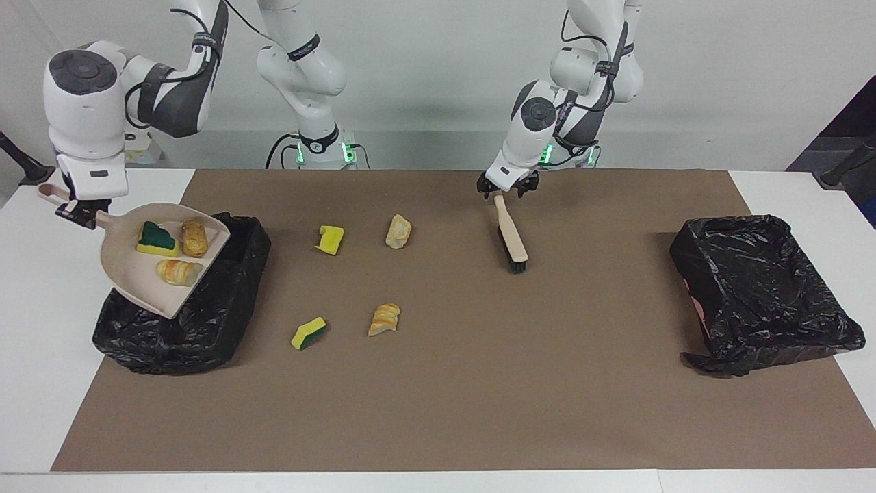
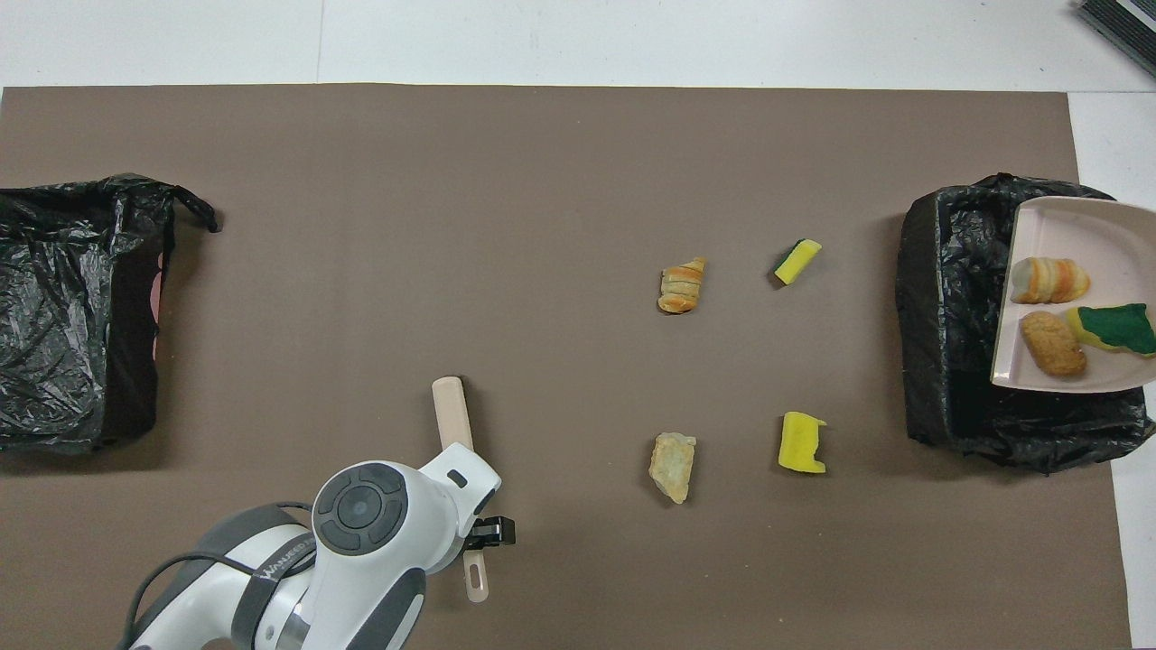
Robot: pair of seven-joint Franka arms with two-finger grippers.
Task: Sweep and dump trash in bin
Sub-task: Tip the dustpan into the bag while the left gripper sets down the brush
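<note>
Trash [image 1: 308,333] lies in two groups: three scraps in the dustpan that the right hand carries, four loose on the brown mat between the two hands. The white tabletop [image 1: 27,383] bears the brown mat [image 1: 438,411], and on it a black-bagged bin [image 1: 185,329] sits below the right hand, and a second black-bagged bin [image 1: 759,294] sits well apart from the left hand, at that arm's end of the tabletop. The right hand [image 1: 85,212] is clamped narrow on the handle of the beige dustpan [image 1: 133,274], which hangs tilted over the first bin, its open edge over the bag. The left hand [image 1: 506,186] stands wide over the handle end of the beige brush [image 1: 512,236], which lies flat on the mat with its bristles pointing away from the hand. In the pan are a green-topped sponge piece [image 1: 156,237], a tan lump [image 1: 194,237] and a striped bread lump [image 1: 178,272]. On the mat lie a yellow sponge piece [image 1: 330,239], a pale lump [image 1: 397,231], another striped lump [image 1: 384,319] and a yellow-green sponge piece.
</note>
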